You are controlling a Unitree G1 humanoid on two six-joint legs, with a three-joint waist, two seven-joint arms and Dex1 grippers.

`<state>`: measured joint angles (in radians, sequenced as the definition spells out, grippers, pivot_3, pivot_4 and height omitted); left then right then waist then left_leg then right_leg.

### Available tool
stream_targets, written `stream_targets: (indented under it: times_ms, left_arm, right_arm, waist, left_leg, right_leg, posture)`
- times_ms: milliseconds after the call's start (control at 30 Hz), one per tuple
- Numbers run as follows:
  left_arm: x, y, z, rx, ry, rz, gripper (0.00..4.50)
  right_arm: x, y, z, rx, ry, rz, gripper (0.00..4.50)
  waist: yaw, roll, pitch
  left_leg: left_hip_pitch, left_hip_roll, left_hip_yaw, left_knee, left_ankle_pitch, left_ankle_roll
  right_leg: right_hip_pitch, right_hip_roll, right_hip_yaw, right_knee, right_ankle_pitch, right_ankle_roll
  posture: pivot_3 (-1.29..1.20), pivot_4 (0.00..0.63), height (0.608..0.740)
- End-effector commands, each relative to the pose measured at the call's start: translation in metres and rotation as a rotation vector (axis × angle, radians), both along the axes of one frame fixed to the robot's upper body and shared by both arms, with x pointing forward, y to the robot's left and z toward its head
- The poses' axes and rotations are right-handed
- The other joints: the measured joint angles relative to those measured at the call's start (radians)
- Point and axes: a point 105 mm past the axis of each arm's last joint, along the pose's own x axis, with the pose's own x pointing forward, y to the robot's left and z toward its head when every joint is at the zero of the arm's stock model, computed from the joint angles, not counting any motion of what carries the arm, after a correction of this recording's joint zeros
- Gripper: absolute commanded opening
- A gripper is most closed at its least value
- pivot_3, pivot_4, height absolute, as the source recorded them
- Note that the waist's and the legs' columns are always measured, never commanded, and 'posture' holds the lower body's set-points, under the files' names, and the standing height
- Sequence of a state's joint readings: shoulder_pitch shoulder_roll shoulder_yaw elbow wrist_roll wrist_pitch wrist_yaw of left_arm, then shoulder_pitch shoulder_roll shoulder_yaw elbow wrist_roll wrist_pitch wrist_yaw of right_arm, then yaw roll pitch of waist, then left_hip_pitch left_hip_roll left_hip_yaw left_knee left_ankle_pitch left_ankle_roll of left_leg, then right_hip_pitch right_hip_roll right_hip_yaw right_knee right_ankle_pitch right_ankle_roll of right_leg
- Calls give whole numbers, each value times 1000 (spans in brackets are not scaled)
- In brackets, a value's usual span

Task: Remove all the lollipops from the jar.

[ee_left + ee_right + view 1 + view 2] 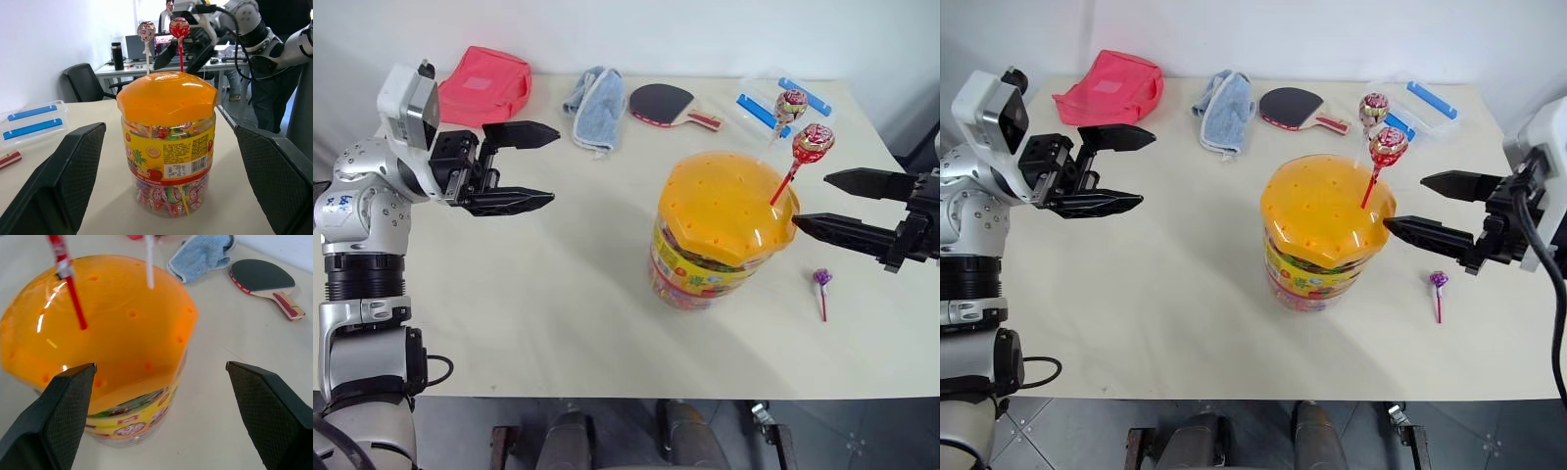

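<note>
Big clear plastic jar (720, 250) with domed orange holed lid and yellow-red label sits mid-worktop (558, 323), upright. Two lollipops stand in the lid's holes: red one on a red stick (812, 144) and red-yellow one on a white stick (790, 105). Purple lollipop (821, 279) lies flat on the worktop just right of the jar. Right gripper (837, 204) fingers wide, empty, level beside the jar's right edge, near the red stick, not touching. Left gripper (533, 166) fingers wide, empty, well left of jar. Behind: pink pouch (486, 84), blue cloth (594, 106), black paddle (671, 105), clear blue-clipped box (769, 98)
</note>
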<state>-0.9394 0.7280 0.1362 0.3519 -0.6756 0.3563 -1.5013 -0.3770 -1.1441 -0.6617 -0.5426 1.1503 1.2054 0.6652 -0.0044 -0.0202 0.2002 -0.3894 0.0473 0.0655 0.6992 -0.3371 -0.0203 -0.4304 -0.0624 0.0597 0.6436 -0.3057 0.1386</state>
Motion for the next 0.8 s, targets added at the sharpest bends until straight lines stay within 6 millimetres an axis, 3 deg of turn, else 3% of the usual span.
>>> stream_targets:
  times_ms: [33, 267, 300, 400, 767, 800]
  left_arm:
    - [-6, -2, 5, 29, -44, -71, 4500]
    - [-3, -6, 5, 25, -48, -88, 4500]
    - [-3, -6, 5, 24, -48, -88, 4500]
    - [-3, -5, 5, 25, -49, -87, 4500]
    - [-3, -2, 5, 26, -50, -72, 4500]
    - [-3, -2, 6, 25, -50, -72, 4500]
  right_arm:
    - [-9, 11, 12, 10, -66, 24, 4440]
    - [-1, 35, 21, 107, -127, 86, 4440]
    - [0, 38, 22, 116, -132, 94, 4277]
    - [0, 42, 24, 125, -132, 110, 3653]
    - [-2, 41, 42, 115, -182, 109, 27]
    - [-2, 41, 43, 114, -186, 110, 27]
  waist:
    - [0, 0, 0]
    - [-1, 0, 0]
    - [-1, 0, 0]
    - [0, 0, 0]
    - [0, 0, 0]
    - [1, 0, 0]
  left_leg:
    - [0, 0, 0, 0, 0, 0]
    - [0, 0, 0, 0, 0, 0]
    - [-1, 0, 0, 0, 0, 0]
    - [-1, 0, 0, 0, 0, 0]
    - [-1, 0, 0, 0, 0, 0]
    - [-1, 0, 0, 0, 0, 0]
  right_leg:
    - [0, 0, 0, 0, 0, 0]
    - [0, 0, 0, 0, 0, 0]
    - [-1, 0, 0, 0, 0, 0]
    - [-1, 0, 0, -1, 0, 0]
    - [0, 0, 0, -1, 0, 0]
    - [-1, 0, 0, -1, 0, 0]
  posture:
    - [0, 150, 740]
    - [0, 150, 740]
    - [0, 150, 740]
    - [0, 150, 740]
    - [0, 150, 740]
    - [0, 150, 740]
